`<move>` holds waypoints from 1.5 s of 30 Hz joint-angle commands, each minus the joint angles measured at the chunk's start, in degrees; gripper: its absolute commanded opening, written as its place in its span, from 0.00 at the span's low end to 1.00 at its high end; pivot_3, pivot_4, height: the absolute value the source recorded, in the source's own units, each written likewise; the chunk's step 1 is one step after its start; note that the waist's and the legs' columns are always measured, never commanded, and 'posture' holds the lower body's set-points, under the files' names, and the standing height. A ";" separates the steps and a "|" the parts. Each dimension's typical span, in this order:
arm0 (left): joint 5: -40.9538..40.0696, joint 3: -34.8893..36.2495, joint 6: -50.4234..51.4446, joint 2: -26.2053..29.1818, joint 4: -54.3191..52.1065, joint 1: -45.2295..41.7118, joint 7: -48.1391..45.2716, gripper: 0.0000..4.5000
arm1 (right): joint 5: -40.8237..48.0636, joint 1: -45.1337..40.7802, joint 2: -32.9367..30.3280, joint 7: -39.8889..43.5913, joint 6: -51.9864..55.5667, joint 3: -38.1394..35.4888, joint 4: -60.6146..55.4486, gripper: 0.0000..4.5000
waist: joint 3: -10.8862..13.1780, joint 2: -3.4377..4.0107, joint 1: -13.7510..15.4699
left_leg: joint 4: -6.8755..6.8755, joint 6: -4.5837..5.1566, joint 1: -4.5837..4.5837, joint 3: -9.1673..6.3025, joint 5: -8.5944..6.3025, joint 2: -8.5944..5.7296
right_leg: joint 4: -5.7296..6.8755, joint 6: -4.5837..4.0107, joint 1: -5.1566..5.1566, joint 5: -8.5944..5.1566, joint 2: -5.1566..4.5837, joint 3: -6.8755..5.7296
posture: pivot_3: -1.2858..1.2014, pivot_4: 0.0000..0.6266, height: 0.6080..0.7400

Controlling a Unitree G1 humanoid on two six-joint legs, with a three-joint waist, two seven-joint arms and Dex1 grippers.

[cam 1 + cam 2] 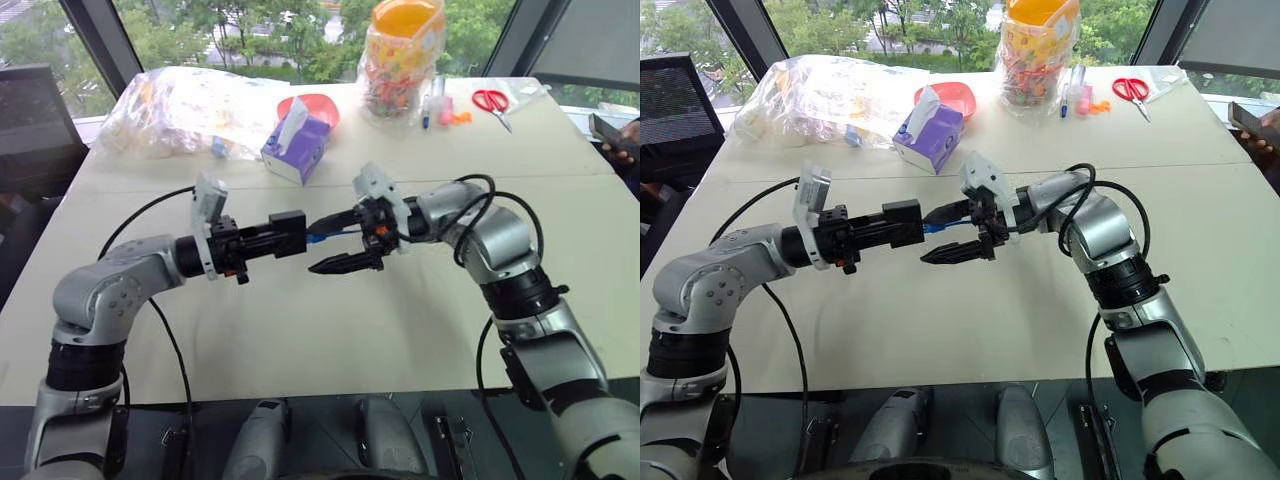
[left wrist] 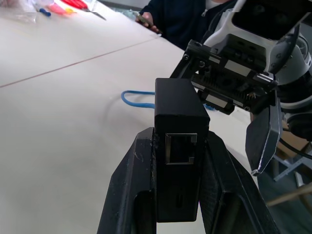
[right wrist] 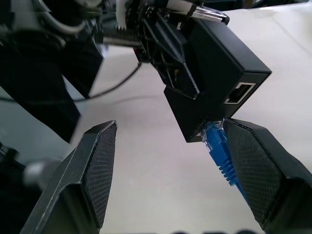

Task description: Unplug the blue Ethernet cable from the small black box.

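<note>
Cable (image 3: 220, 152) and small black box (image 3: 214, 73) are the matter in hand: the blue Ethernet cable is seen with its clear plug at the lower edge of the box, just under the empty port on the facing side; whether that plug is seated in a socket or already drawn free cannot be told, so the unplugging is judged unfinished or at best just completed; the rest of the blue cord is seen curving over the table (image 1: 330, 340) beyond the box. The box is held in the air above the table, clamped between the two fingers of the left gripper (image 2: 178, 161), whose jaws are clenched on its sides. The right gripper (image 1: 335, 243) is placed just beside the box, facing it; its jaws are spread wide and nothing is grasped; the blue plug lies against or very near one finger (image 3: 263, 165), the other finger standing well clear. A firm pinch on the plug and a pull away from the box are judged to remain.
</note>
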 commanded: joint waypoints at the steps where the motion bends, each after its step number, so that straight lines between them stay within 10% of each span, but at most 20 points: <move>1: -2.17 2.62 -0.03 0.77 -2.25 -0.65 -0.24 0.11 | 2.26 -2.35 1.63 1.05 2.48 -0.82 1.15 0.78 | 0.00 0.00 0.00 | 0.00 0.00 0.00 0.00 0.00 0.00 | 0.01 0.00 -0.01 0.00 0.00 0.00 | 0.52 0.24 0.90; 22: -6.19 4.83 1.50 4.04 -5.61 1.98 -0.57 0.11 | -0.74 -8.60 2.39 6.48 1.02 -2.03 17.24 0.78 | 0.01 0.00 -0.04 | -0.05 -0.01 -0.03 0.03 0.00 0.00 | 0.01 0.01 -0.06 0.00 0.00 0.01 | 0.52 0.24 0.90; 29: -5.76 4.79 1.07 4.20 -5.47 2.40 -0.48 0.11 | 0.04 -7.48 0.84 9.68 3.87 -1.82 13.67 0.16 | 0.01 0.00 -0.02 | -0.05 -0.01 -0.03 0.03 -0.01 0.00 | 0.01 0.01 -0.06 0.00 0.00 0.01 | 0.52 0.24 0.90; 42: -5.47 4.45 0.55 3.62 -4.28 0.93 -0.56 0.11 | 3.01 -5.48 2.48 7.37 10.48 -2.48 6.06 0.16 | 0.01 0.01 -0.05 | -0.06 -0.01 -0.04 0.03 -0.01 0.00 | 0.01 0.01 -0.08 0.00 0.00 0.01 | 0.52 0.24 0.90; 45: -5.59 4.52 0.59 3.49 -4.51 0.92 -0.44 0.11 | 2.69 -5.58 3.05 6.47 10.04 -2.44 6.27 0.36 | 0.01 0.01 -0.07 | -0.07 -0.01 -0.04 0.03 -0.01 0.01 | 0.01 0.01 -0.09 0.00 0.00 0.01 | 0.52 0.24 0.90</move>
